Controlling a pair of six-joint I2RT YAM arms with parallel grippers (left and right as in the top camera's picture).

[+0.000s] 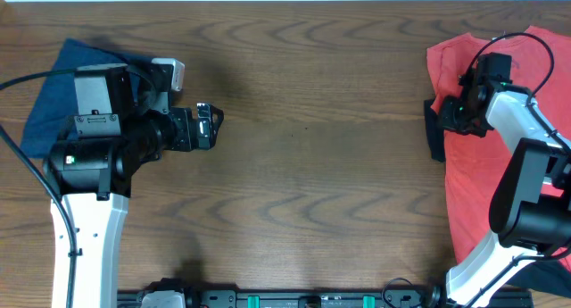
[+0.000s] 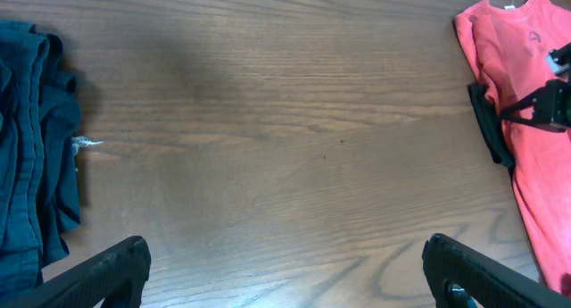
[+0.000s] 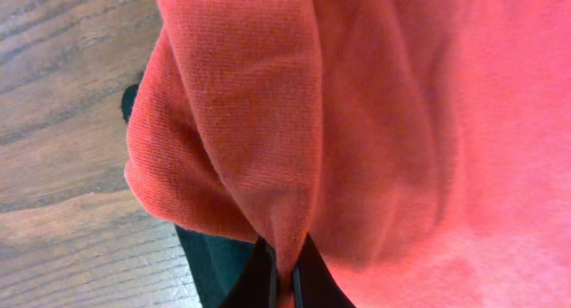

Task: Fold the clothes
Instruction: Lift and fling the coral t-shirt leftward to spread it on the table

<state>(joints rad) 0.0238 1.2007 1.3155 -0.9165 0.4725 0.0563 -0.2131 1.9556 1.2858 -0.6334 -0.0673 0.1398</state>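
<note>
Coral-red cloth fills the right wrist view, and a raised ridge of it is seen pinched between the clenched fingers of the right gripper [image 3: 284, 274]. From overhead, the T-shirt [image 1: 464, 187] is found at the 3 o'clock edge of the bench [image 1: 321, 174], with its long axis running from 12 to 6 o'clock. The grip is placed on the edge of the shirt that faces 9 o'clock. The bulk of the shirt therefore lies at 3 to 5 o'clock from the right gripper, while bare wood is offered toward 9 o'clock. A drag toward the middle of the bench is judged to be what the next move calls for.

A black garment [image 1: 434, 137] is tucked just under the same edge, touching the shirt, and could be carried along with it. The left gripper [image 1: 211, 123] is held released, fingers wide apart and grasping nothing, well apart from the shirt at 9 o'clock. A navy-blue garment [image 1: 49, 98] lies beneath that arm at 10 o'clock. The right arm is clearly the nearer to the shirt.
</note>
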